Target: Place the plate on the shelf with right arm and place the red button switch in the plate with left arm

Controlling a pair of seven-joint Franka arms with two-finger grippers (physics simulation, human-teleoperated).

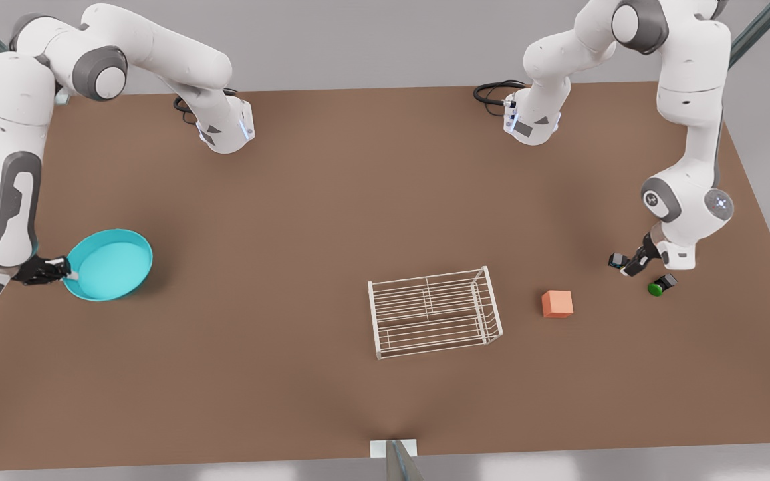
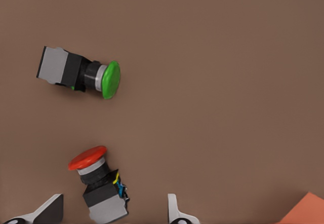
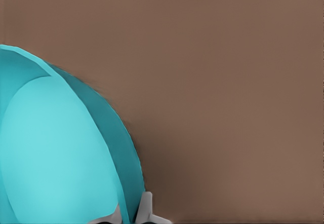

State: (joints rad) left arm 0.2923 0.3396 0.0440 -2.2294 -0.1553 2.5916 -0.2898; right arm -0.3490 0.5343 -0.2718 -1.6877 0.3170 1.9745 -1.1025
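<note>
White wire shelf (image 1: 433, 312) stands nearest the camera at mid-table, both tiers bare, with an orange cube (image 1: 557, 303) just beside it toward the front view's right. At the front view's left edge, the right gripper (image 1: 68, 269) pinches the rim of the turquoise plate (image 1: 111, 263), fingers (image 3: 146, 210) closed narrowly over the lip; the plate sits tilted, well apart from the shelf. At the front view's right, the left gripper (image 1: 625, 262) hangs low over the brown table (image 1: 291, 374) with its fingers (image 2: 174, 211) spread wide either side of the red button switch (image 2: 96, 181), which lies on its side between them, not yet gripped. A green button switch (image 1: 660, 285) lies near it and is no part of the job. Both pickups appear to be under way, the plate's further along. Next, the right arm likely must carry the plate across to the shelf and set it level on top, while the left jaws close on the red switch's small body without nudging the green one.
</note>
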